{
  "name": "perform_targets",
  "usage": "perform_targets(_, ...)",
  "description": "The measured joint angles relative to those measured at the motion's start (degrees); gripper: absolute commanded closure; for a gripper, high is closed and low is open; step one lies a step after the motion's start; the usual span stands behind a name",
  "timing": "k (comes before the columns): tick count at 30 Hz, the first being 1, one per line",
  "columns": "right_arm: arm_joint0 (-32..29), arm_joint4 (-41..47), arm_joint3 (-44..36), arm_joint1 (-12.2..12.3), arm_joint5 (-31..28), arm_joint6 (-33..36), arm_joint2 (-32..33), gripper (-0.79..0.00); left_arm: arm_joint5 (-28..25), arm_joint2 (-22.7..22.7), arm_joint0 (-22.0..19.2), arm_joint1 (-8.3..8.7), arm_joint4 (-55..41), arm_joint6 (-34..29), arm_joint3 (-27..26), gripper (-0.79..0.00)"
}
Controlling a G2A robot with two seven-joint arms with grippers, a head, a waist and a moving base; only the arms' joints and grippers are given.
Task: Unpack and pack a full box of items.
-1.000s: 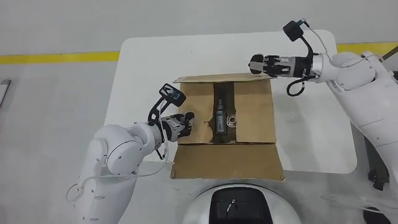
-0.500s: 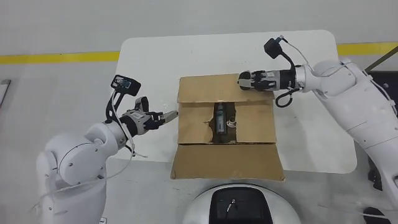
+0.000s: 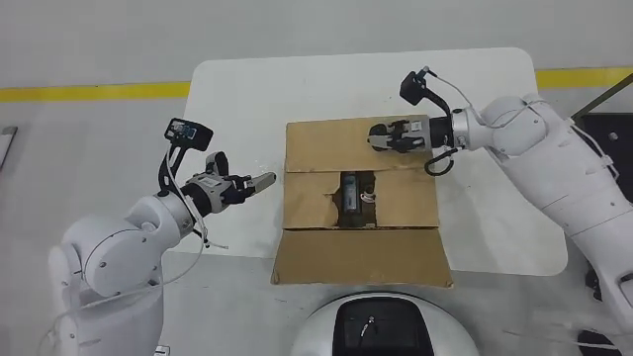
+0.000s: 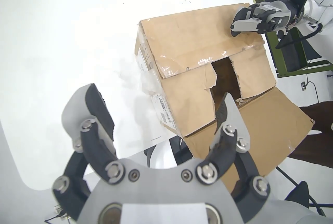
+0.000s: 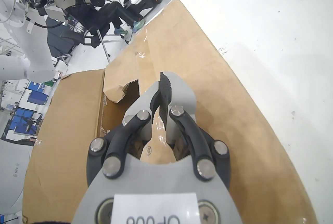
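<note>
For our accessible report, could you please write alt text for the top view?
A cardboard box sits on a white table with its far flap folded down under the shut right pincer. A gap between the side flaps shows a dark item inside, and the near flap lies open. The open left pincer hovers beside the box.

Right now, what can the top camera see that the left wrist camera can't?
The top view looks straight down through the gap between the flaps and catches a dark bottle inside the cardboard box, plus the yellow floor line. The left wrist view instead gets the box's side wall with white labels and a green frame past the table. Both have the box, the white table, the open left gripper, and the shut right gripper at the far flap.
</note>
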Motion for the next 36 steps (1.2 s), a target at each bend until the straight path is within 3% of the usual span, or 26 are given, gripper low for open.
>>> perform_targets(3,-0.2,-0.2,-0.3,0.0,0.0,-0.3,-0.1,0.0,-1.1,0.2,0.5,0.05,-0.1,1.0,-0.8,-0.785)
perform_targets(7,-0.6,-0.3,-0.4,0.1,-0.4,-0.7,0.1,0.0,-7.4,-0.4,2.6,0.73,1.9,0.4,-3.2,-0.785)
perform_targets(17,-2.3,-0.6,-3.2,0.9,-0.7,-1.4,1.6,0.0,-23.0,-10.3,11.5,2.83,6.6,-1.8,-5.2,-0.785)
perform_targets(22,-2.8,-0.6,-3.7,1.0,-0.5,-1.4,1.6,0.0,-28.9,-11.7,16.8,3.49,11.8,-0.1,-4.8,-0.785)
perform_targets(29,-2.7,-0.6,-3.2,1.0,-0.6,-1.1,1.0,0.0,-33.6,-11.5,24.4,4.39,17.5,4.6,-2.9,-0.785)
perform_targets(36,-2.6,-0.4,-3.0,0.9,-0.6,-1.0,0.7,0.0,-34.6,-9.3,27.9,4.68,18.5,8.3,-2.2,-0.785)
